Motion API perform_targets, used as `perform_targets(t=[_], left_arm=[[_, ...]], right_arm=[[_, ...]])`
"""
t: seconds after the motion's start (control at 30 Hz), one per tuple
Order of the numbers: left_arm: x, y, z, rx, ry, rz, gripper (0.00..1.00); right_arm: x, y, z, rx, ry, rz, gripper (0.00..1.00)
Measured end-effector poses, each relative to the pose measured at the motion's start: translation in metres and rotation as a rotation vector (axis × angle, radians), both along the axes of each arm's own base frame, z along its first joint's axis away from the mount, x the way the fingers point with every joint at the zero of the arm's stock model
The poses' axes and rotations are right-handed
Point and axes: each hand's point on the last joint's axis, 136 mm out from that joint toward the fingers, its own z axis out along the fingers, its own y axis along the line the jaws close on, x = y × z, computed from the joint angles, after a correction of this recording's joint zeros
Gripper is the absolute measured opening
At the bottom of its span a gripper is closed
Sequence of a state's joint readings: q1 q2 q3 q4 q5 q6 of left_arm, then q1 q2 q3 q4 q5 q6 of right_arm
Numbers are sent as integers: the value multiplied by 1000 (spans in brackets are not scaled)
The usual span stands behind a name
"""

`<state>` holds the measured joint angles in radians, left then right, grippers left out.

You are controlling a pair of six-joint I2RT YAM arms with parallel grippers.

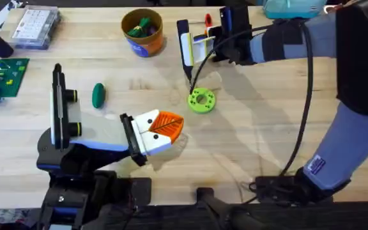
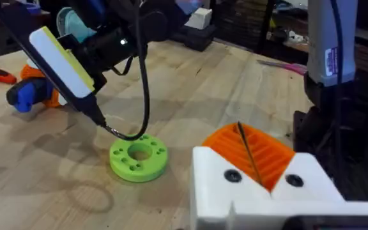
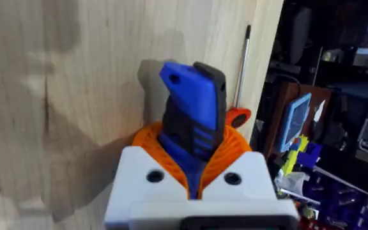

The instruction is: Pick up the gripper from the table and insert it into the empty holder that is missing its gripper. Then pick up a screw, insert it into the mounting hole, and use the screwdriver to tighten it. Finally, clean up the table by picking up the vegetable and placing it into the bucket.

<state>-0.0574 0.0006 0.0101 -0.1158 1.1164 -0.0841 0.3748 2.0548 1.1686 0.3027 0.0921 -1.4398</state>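
My right gripper (image 1: 222,32) reaches across to the far side of the table. Its orange pads (image 3: 235,150) are shut on the blue and black gripper piece, which stands out past the fingertips, close to the wood (image 1: 225,19). The vegetable (image 1: 98,96), a dark green oval, lies left of centre. Behind it stands the bucket (image 1: 147,46), with colourful pieces inside. My left gripper (image 1: 174,126) hovers near the middle, shut with nothing between its pads (image 2: 270,156), pointing at a lime-green disc (image 2: 139,160) with holes.
A red-handled screwdriver (image 1: 207,20) lies by the far edge beside the right gripper. A clear parts box (image 1: 36,27) and a green board (image 1: 2,76) sit at the far left. A black cable (image 1: 305,96) hangs along the right arm, and a thin cable loops over the disc (image 1: 201,100).
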Motion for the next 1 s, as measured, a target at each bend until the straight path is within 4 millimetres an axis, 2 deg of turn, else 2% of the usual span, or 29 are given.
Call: perform_targets(t=[0.27, 0.3, 0.47, 0.5, 0.8, 1.0], left_arm=[[1, 1, 0, 1, -2, 9, 15], [2, 1, 0, 1, -2, 10, 15], [2, 1, 0, 1, -2, 13, 15], [2, 1, 0, 1, -3, 13, 15], [2, 1, 0, 1, -3, 13, 15], [2, 1, 0, 1, -3, 13, 15]], right_arm=[[-1, 0, -1, -43, 18, 30, 69], [-1, 0, -1, -48, 19, 35, 167], [6, 6, 13, -45, -15, 42, 901], [7, 6, 17, -41, -17, 36, 967], [-17, 7, 12, -65, 92, 3, 996], [-22, 5, 9, -42, 127, -52, 995]])
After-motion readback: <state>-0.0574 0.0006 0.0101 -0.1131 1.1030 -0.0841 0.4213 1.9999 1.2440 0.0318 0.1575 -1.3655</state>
